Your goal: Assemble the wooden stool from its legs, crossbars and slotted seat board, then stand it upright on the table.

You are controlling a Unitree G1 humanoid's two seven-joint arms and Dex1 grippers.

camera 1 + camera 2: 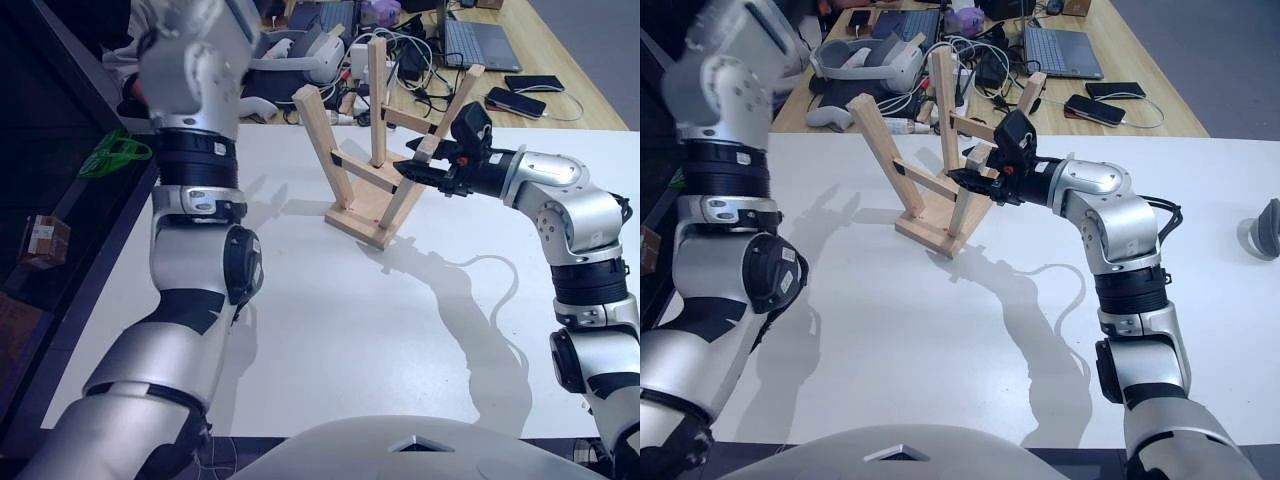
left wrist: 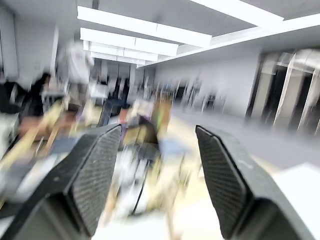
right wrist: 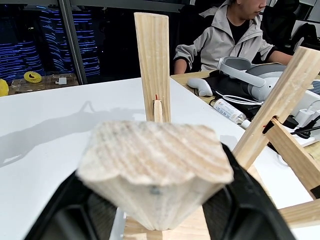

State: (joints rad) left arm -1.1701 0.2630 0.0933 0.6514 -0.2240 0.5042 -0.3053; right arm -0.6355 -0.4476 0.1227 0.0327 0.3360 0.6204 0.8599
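While stool (image 1: 362, 190) sits upside down toward far side of table (image 1: 330, 330), seat board (image 1: 358, 226) down and legs up, right gripper (image 1: 413, 170) is clamped on one leg (image 1: 456, 103), near its free end. Left arm raised high, well clear of stool. Left gripper (image 2: 159, 132) spread wide, nothing between fingers. Desk (image 1: 565, 60) with laptop (image 1: 480, 40) behind.

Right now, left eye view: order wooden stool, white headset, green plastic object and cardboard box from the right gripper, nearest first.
1. The pale wooden stool, in the right gripper.
2. The white headset, desk behind.
3. The green plastic object, far left.
4. The brown cardboard box, farthest left.
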